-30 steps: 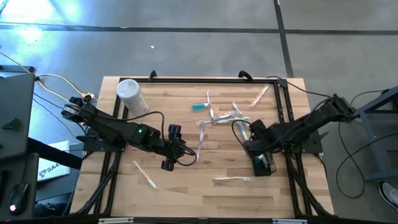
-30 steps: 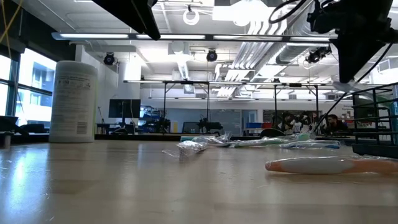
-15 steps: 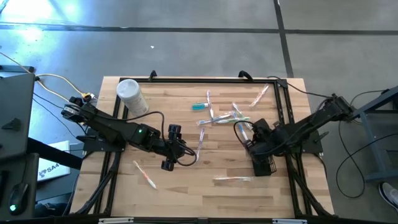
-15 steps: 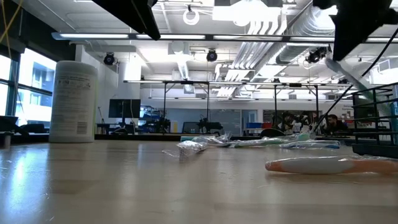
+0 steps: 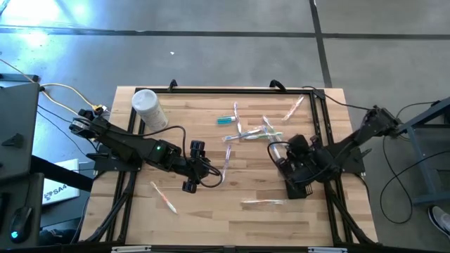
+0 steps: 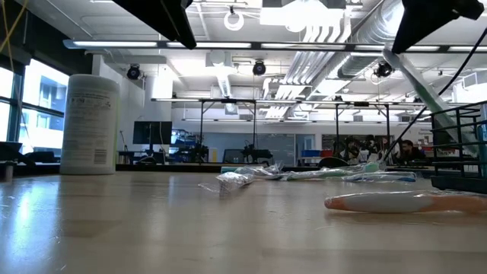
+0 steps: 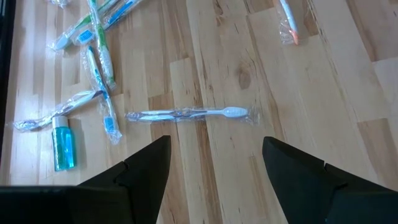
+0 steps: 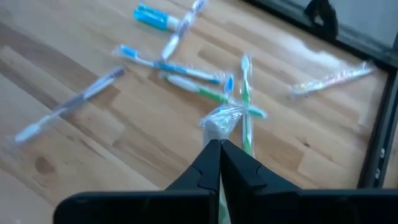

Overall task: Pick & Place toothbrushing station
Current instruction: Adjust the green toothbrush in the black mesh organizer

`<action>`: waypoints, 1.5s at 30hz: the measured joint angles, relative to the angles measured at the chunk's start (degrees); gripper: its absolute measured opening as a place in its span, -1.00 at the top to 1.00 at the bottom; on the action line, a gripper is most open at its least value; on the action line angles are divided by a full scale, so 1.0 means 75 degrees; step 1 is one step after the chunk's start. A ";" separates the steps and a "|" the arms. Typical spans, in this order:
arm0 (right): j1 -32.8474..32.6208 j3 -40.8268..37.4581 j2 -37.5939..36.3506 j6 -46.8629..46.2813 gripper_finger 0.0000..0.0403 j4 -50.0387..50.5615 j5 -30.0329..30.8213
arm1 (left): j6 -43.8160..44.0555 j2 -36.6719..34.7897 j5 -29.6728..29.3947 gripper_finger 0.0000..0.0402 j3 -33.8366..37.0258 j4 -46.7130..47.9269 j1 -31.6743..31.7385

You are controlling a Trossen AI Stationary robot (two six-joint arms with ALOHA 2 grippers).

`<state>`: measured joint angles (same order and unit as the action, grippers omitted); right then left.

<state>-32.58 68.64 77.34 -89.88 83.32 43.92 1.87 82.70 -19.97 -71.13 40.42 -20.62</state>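
My right gripper [image 5: 283, 156] is shut on a wrapped toothbrush [image 8: 219, 119], raised over the table's right half beside the black wire-mesh holder [image 5: 299, 186]. In the low view the toothbrush [image 6: 423, 85] slants down toward the holder. My left gripper [image 5: 191, 169] is open and empty above the table's middle; a wrapped toothbrush [image 7: 193, 114] lies flat beyond its fingers. More wrapped toothbrushes [image 5: 256, 132] and a teal toothpaste tube [image 5: 225, 121] lie on the table at the far middle. My right gripper pinches the wrapped toothbrush between its two fingers, which lie along it. The wrapped end [image 8: 217, 121] sticks out past the fingertips, and a green part shows between the fingers [image 8: 220, 202]. The toothbrush is lifted clear of the table and tilted.
A white canister [image 5: 149, 109] stands at the far left. Single wrapped toothbrushes lie at the near left [image 5: 166, 197], the near middle [image 5: 261, 203] and the far right [image 5: 295, 107]. A black frame [image 5: 320, 112] runs along the table's edges.
My right gripper has risen with the toothbrush and drawn a little toward the table's right and near edges, toward the holder. In the low view it has gone up near the picture's top right corner, and the toothbrush now shows as a long slanted rod.
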 joint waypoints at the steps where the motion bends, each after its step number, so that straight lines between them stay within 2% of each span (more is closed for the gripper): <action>1: -0.0093 0.0000 0.0000 -0.0133 0.99 0.0093 0.0100 | 0.0000 0.0000 0.0000 -0.25 0.0000 0.0002 -0.0002; 16: -0.1316 0.0000 0.0282 -0.1862 0.99 0.0906 0.0188 | 0.0079 0.0000 0.0000 -0.25 0.0000 0.0003 0.0000; 22: -0.1677 0.0000 0.0687 -0.2060 0.99 0.0897 0.1317 | 0.0079 0.0000 0.0003 -0.25 0.0000 0.0003 0.0000; 25: -0.1728 0.0000 0.0863 -0.2076 0.99 0.0888 0.1554 | 0.0079 0.0000 0.0000 -0.25 0.0000 0.0005 -0.0003; 31: -0.1722 0.0000 0.1053 -0.2246 0.99 0.0890 0.1469 | 0.0079 0.0000 0.0000 -0.25 0.0000 0.0022 -0.0001; 38: -0.1722 0.0000 0.1067 -0.2389 0.99 0.0893 0.0553 | 0.0079 0.0000 0.0001 -0.25 0.0000 0.0032 -0.0001; 45: -0.1722 0.0000 0.1067 -0.2471 0.99 0.0893 0.0716 | 0.0079 0.0000 0.0000 -0.25 -0.0002 0.0009 -0.0001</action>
<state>-45.50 68.64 85.34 -108.41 90.02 49.30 2.46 82.70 -19.97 -71.15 40.49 -20.63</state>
